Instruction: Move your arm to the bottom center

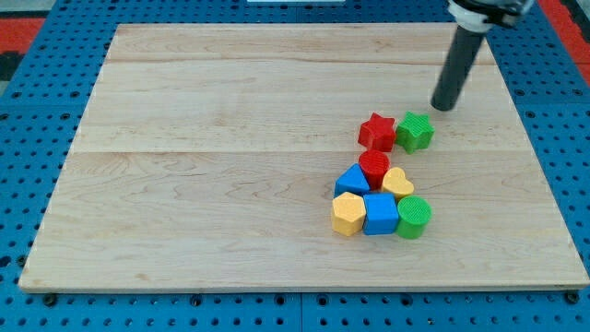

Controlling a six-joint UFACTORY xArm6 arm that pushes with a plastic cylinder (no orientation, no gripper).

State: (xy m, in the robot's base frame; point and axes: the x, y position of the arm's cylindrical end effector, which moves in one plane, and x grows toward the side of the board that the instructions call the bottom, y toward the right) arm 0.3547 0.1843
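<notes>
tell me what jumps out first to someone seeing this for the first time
A tight cluster of coloured blocks right of the board's centre: red star touching green star, and below them a red cylinder, blue cube and green cylinder. My tip rests above and right of the green star.

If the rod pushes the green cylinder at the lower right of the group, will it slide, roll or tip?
The green cylinder seems to stand on its flat end, so it would probably slide, not roll. It looks squat, so tipping seems unlikely. It touches the blue cube, which may move along if pushed leftward. My tip is far above it in the view.
</notes>
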